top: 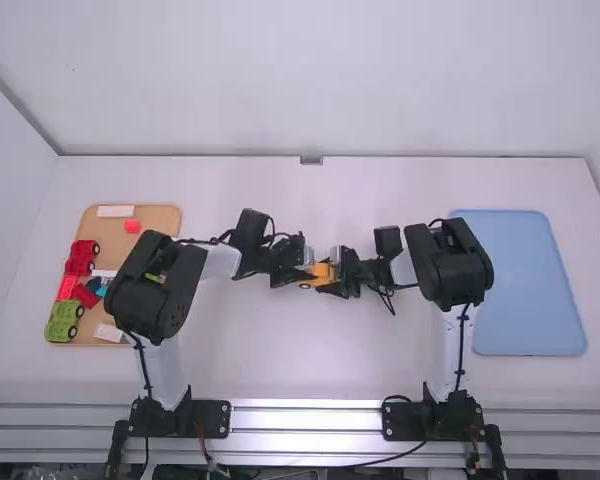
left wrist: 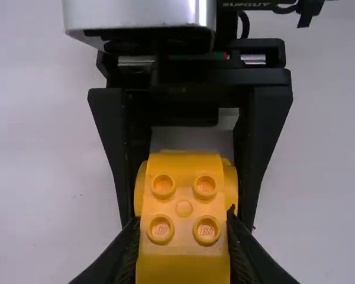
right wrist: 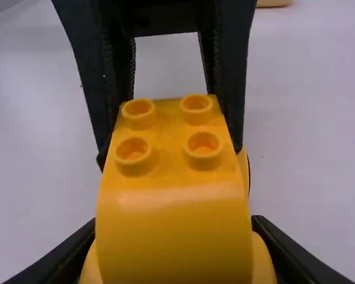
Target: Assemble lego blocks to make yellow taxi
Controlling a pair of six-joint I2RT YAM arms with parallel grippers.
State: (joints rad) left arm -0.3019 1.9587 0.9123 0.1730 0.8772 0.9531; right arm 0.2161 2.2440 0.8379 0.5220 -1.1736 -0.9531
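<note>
The yellow taxi, partly or wholly built, is held between two black grippers over the middle of a white table. Four round studs show on its bodywork. The step in hand is probably pressing its blocks firmly together. To do it well, both arms should keep the yellow taxi level and in line, pushing evenly along the joint; a twist could pop a block loose (a tilted one may only look seated). The left gripper pinches one end of the yellow taxi, its fingers parted just by the body's width. The right gripper clasps the other end, likewise spread only as far as the toy. Well left of the yellow taxi lies a wooden tray with red and green toy vehicles; well right, a blue tray.
</note>
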